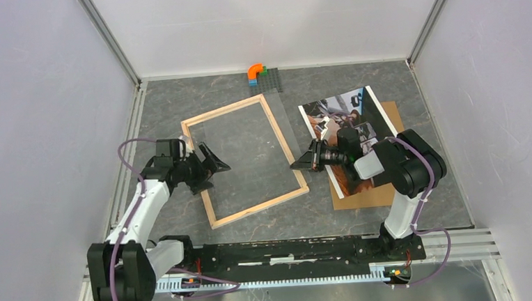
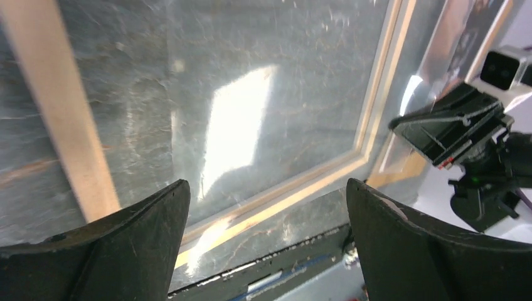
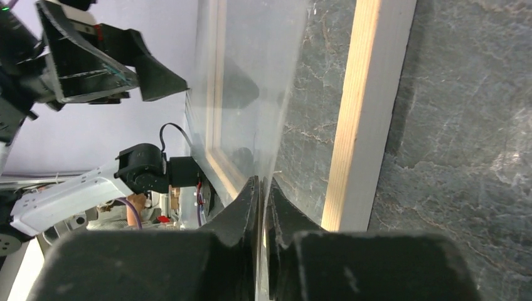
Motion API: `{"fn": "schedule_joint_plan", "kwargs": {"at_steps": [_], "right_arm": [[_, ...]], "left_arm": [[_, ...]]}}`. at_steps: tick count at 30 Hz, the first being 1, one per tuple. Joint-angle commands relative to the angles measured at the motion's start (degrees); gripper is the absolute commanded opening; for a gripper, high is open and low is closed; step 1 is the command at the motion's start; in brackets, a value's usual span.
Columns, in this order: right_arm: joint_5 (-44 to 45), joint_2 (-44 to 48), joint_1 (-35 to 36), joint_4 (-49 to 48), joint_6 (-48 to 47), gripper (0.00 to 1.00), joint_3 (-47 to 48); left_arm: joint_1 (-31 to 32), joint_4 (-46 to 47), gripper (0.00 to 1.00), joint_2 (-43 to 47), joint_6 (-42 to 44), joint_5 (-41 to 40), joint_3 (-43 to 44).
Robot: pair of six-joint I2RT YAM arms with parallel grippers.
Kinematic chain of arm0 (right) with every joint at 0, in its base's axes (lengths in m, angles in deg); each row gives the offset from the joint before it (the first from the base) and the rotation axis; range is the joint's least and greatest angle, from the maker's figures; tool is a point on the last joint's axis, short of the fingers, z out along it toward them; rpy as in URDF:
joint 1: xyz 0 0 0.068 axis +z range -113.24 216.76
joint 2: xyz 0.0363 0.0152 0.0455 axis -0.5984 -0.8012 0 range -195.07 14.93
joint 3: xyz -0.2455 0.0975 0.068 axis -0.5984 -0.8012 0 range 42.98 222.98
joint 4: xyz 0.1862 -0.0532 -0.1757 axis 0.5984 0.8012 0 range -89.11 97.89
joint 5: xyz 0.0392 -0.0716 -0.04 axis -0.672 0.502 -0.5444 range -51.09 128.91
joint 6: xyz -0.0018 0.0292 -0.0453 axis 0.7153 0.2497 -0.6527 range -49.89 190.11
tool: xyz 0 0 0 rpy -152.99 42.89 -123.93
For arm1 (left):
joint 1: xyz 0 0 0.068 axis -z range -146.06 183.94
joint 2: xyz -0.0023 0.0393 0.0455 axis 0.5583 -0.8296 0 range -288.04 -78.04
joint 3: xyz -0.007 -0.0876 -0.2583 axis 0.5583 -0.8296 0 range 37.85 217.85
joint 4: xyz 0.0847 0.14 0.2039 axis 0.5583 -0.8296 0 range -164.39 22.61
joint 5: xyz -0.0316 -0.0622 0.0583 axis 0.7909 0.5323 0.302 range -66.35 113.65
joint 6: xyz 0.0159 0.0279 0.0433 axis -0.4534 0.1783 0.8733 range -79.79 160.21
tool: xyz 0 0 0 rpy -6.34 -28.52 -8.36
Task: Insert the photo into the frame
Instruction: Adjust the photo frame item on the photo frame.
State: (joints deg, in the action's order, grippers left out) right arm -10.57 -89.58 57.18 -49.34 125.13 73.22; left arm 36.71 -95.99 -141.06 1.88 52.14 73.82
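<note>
Left pincer (image 1: 210,173): released, my jaws stand wide apart and hold nothing; the left rail of the frame (image 1: 259,206) is just beside them.
Right pincer (image 1: 299,164): clenched on the thin edge of a clear sheet (image 1: 249,148).
Frame: flat on the table (image 1: 197,92), between my two pincers. Its long axis goes away from me, with the far end leaning a little left.
Photo (image 1: 338,115): behind my right pincer, face up on a brown board (image 1: 363,195), partly under my right arm. Its long axis lies the same way as the frame's.
Top view only: the coloured bricks (image 1: 257,73) at the far wall.
Right wrist view only: my fingers (image 3: 241,207) nip the sheet beside a wooden rail.
Left wrist view only: bright glare on the sheet, and my right pincer across the frame.
</note>
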Motion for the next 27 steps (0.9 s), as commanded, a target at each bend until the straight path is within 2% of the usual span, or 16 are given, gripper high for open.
{"fn": "schedule_joint_plan", "kwargs": {"at_steps": [1,4,9,18,27], "right_arm": [[-1.16,0.28,0.24,2.80,-5.87,0.06,3.22],[-1.97,-0.32,0.21,3.37,-7.02,0.00,3.97],[-4.30,-2.02,0.22,2.07,-6.36,0.00,4.43],[-5.68,-4.65,0.32,-18.52,12.74,0.00,2.05],[-5.21,-2.47,1.20,-24.97,23.23,0.00,2.84]], "left_arm": [[0.16,-8.44,1.00,4.23,3.37,-13.68,5.86],[0.14,-10.45,1.00,7.34,4.59,-18.54,7.81],[0.19,-11.31,1.00,9.34,6.99,-20.75,10.99],[0.14,-8.31,1.00,4.94,7.86,-17.21,12.38],[0.15,-6.73,1.00,6.54,10.90,-16.22,15.44]]}}
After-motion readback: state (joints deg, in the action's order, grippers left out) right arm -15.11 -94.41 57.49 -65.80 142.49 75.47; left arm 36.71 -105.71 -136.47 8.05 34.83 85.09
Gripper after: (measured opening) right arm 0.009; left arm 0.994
